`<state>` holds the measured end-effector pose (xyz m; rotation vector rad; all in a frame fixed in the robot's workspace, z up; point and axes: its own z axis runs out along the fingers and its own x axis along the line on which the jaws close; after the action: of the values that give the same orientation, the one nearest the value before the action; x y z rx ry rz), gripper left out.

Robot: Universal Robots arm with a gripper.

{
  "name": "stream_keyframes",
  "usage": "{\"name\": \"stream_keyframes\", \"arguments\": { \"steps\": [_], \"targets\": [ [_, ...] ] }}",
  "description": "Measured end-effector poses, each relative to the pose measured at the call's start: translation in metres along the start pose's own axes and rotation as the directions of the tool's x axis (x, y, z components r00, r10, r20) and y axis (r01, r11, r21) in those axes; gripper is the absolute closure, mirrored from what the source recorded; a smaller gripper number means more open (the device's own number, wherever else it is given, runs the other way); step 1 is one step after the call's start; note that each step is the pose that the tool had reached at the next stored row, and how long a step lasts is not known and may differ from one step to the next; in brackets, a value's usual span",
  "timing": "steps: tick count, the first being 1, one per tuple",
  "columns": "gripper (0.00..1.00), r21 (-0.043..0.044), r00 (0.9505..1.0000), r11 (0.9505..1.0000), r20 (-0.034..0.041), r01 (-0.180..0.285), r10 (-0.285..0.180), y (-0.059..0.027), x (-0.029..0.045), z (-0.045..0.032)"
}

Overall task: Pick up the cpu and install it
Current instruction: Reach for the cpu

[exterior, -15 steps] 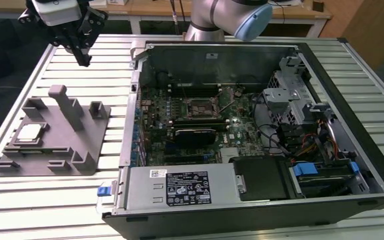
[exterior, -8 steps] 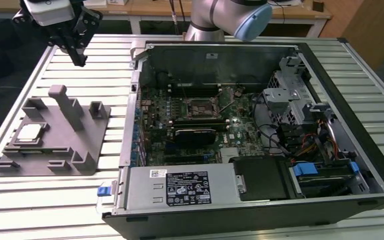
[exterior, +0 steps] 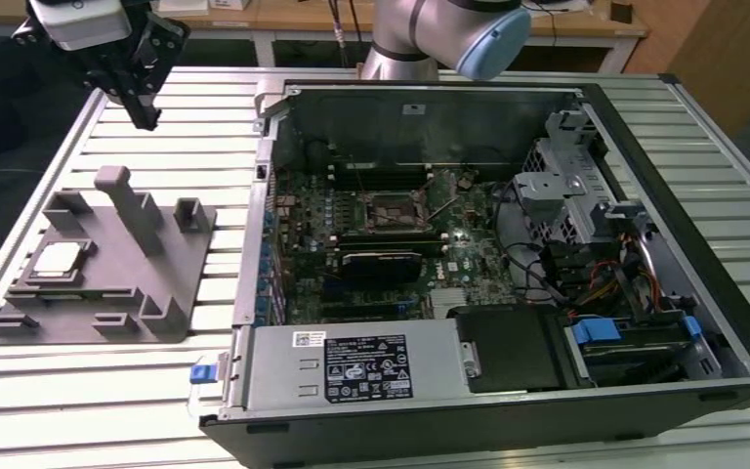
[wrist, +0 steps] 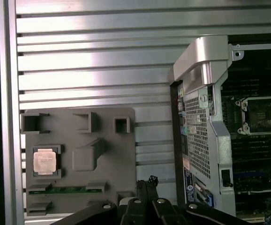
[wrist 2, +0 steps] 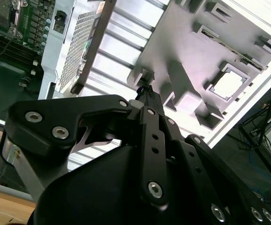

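The cpu (exterior: 60, 259), a small silvery square chip, lies flat in a recess of the grey fixture block (exterior: 153, 283) at the exterior view's left. It also appears in the first wrist view (wrist: 45, 161) and the second wrist view (wrist 2: 229, 84). My gripper (exterior: 148, 121) hangs high above the slatted table, beyond the fixture's far end and well apart from the chip. Its fingers are shut with nothing between them, as both wrist views show (wrist: 147, 182) (wrist 2: 145, 90). The black socket frame (exterior: 389, 210) sits on the motherboard inside the open computer case (exterior: 584, 93).
The case lies on its side on the slatted metal table (exterior: 206, 107), its wall (wrist: 201, 112) rising just beside the fixture. Upright posts (exterior: 117, 191) stand on the fixture. Inside the case are a power supply (exterior: 355, 362), drive cages and cables (exterior: 609, 244).
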<state>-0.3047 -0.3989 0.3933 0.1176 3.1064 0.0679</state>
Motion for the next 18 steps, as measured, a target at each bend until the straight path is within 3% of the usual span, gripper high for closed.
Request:
{"name": "stream_keyframes", "arguments": {
  "steps": [18],
  "targets": [
    [0.89,0.0000,1.0000,1.0000,-0.0001,0.000,0.000,-0.0012,0.0153,-0.0006]
  ]
}}
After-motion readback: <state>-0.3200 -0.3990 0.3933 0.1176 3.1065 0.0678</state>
